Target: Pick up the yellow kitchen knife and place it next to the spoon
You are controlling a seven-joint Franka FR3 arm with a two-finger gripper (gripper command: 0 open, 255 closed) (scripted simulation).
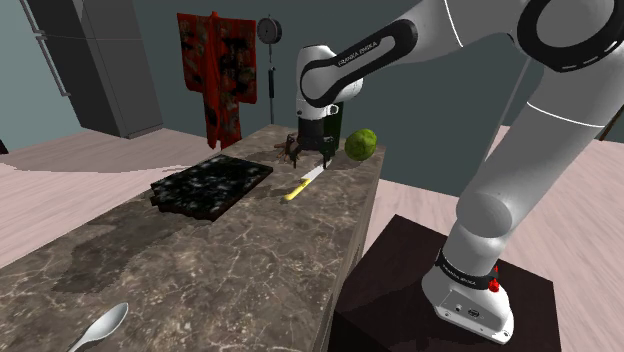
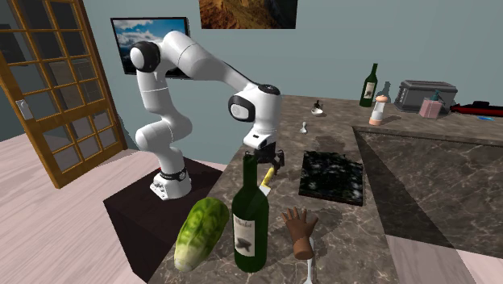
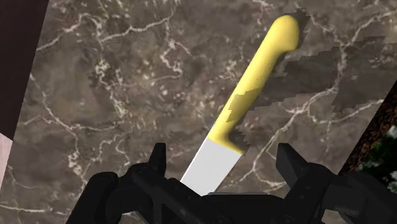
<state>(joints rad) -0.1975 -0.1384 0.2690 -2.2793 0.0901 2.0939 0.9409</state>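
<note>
Closest to us in the wrist view, two black fingers stand apart, released, and we see the white blade of the knife between them, touched by neither. Its yellow handle points away from the gripper. We find the knife lying flat on the dark marble counter, just beside a black speckled slab and near a green round vegetable. In the shoulder view the gripper hangs right over the blade end. We see the spoon well apart from the knife, at the counter's near end, toward that view's lower left.
</note>
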